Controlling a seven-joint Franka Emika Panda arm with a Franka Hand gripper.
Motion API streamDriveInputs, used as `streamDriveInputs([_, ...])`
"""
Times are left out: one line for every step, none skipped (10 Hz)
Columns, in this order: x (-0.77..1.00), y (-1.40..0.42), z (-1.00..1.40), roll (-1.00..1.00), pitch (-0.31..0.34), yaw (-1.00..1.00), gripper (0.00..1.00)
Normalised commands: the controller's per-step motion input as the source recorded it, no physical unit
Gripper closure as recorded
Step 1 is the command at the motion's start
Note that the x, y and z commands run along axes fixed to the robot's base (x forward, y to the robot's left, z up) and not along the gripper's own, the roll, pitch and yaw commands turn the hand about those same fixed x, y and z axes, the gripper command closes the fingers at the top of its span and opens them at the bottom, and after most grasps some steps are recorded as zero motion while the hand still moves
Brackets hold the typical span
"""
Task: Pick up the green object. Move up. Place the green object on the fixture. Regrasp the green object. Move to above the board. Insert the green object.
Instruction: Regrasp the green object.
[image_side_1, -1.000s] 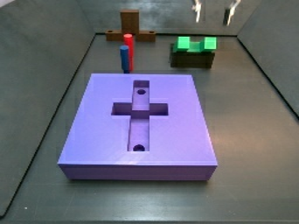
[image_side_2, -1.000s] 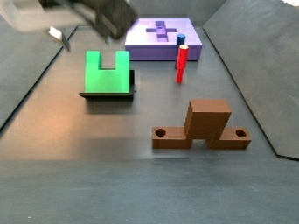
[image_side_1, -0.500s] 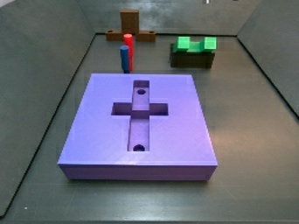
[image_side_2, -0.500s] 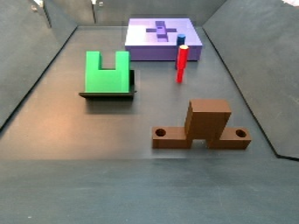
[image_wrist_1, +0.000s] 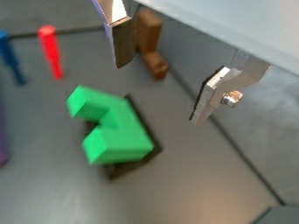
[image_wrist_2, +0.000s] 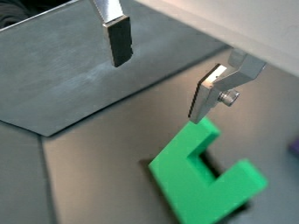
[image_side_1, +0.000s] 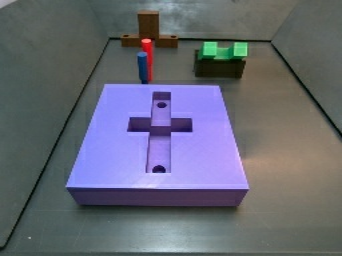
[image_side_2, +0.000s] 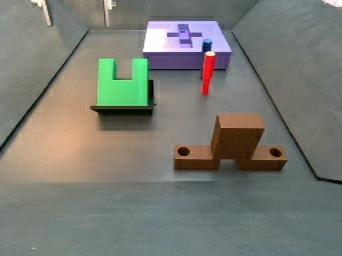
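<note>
Evidently the green object (image_side_2: 123, 82) is parked on the fixture (image_side_2: 150, 103), prongs free, so a fresh grip can be taken. The gripper (image_wrist_1: 163, 72) is held high above it, spread wide and empty, with the board (image_side_2: 189, 46) seen at about one o'clock of the block.

Two flat silver plates for fingers (image_wrist_1: 121, 39) on the end effector (image_wrist_1: 163, 74), each tipped with a dark pad. One plate long and narrow, greyish along its edge; the other bent at an angle and fastened with a round silver screw on a small bracket. Pale, off-white housing above the plates in both wrist views (image_wrist_2: 158, 70). In a side view, only two thin light finger tips (image_side_2: 76, 12) at the top edge, body out of frame.
</note>
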Motion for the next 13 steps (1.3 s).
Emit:
streamDriveInputs([-0.19,0.00,0.13,0.86,0.711,-0.50,0.00])
streamDriveInputs([-0.02,0.00,-0.02,0.66,0.660,-0.56,0.00])
streamDriveInputs([0.13,-0.12,-0.51,0.34,0.437,-0.57,0.00])
streamDriveInputs([0.00,-0.05,-0.38,0.25,0.580,-0.68,0.00])
streamDriveInputs([0.00,-0.01,-0.35,0.27,0.586,-0.72,0.00])
streamDriveInputs([0.02,-0.31,-0.31,0.23,0.474,-0.50,0.00])
streamDriveInputs([0.40,-0.37,-0.36,0.47,0.371,0.00,0.00])
streamDriveInputs([0.37,-0.46,-0.49,0.46,0.214,0.22,0.00])
streamDriveInputs([0.39,-0.32,-0.59,0.29,0.091,0.45,0.00])
streamDriveInputs([0.40,-0.12,-0.33,0.54,0.126,0.54,0.00])
streamDriveInputs([0.43,-0.05,0.00,0.82,0.294,0.41,0.00])
streamDriveInputs([0.52,-0.27,0.00,0.69,0.294,0.23,0.00])
streamDriveInputs([0.61,-0.26,-0.04,0.67,0.440,0.06,0.00])
